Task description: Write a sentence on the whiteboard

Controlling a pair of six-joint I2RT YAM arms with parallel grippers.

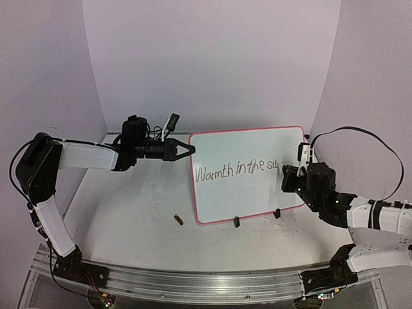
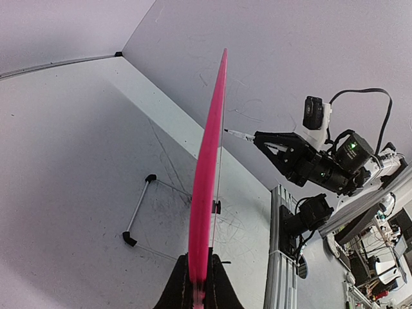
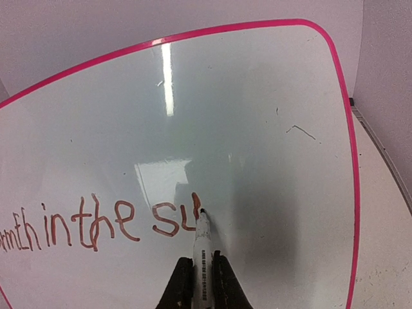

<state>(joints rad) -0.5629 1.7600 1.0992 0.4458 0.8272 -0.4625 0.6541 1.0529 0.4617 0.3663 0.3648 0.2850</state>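
The whiteboard (image 1: 248, 174) stands mid-counter, its frame clamped in the jaws of the left gripper (image 2: 199, 286). The marker (image 3: 203, 241), held in the jaws of the right gripper (image 3: 201, 273), touches after "su"; the next letter is to be stroked rightward.

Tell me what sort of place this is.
Probably a robotics lab test cell: left arm and right arm bolted to a metal rail at a scuffed table, a plain backdrop enclosing it, and what looks like cluttered benches beyond in the left wrist view.
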